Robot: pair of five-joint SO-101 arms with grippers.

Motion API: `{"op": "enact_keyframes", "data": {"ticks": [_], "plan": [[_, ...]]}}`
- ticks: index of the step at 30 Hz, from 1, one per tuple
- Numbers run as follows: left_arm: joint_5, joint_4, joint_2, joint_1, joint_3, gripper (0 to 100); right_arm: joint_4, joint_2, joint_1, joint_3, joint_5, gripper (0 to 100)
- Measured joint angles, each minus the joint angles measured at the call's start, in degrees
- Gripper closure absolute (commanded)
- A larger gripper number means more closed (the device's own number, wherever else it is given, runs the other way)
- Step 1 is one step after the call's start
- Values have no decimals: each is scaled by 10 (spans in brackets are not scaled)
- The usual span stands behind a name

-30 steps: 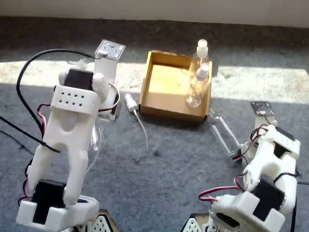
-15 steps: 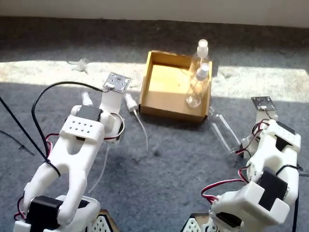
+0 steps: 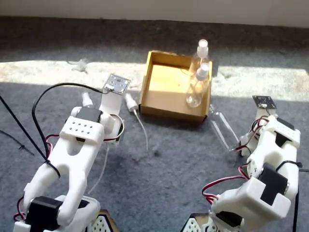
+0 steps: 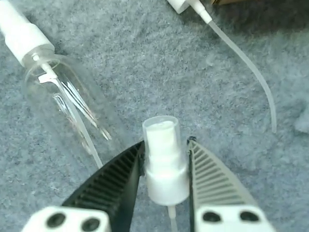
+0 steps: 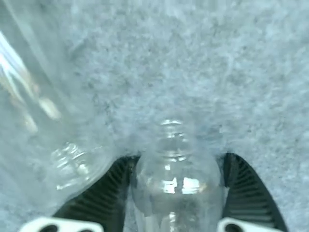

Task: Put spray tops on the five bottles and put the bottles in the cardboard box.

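A white plastic spray top with a thin dip tube is clamped between the black fingers of the left gripper, just left of the open brown cardboard box. Off the box's near right corner, the right gripper straddles an uncapped clear plastic bottle beside a second bare bottle. Two capped bottles stand inside the box. A loose spray top lies by its left wall on grey carpet.
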Motion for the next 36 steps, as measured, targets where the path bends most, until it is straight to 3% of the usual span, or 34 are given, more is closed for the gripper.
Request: {"op": "enact_keyframes", "data": {"ticks": [18, 23, 36], "plan": [[0, 0, 0, 17, 0, 918, 58, 3, 4, -90, -32, 745], [0, 0, 0, 16, 0, 918, 60, 3, 4, -90, 38, 745], [0, 0, 0, 16, 0, 918, 63, 3, 4, -87, 91, 745]]}}
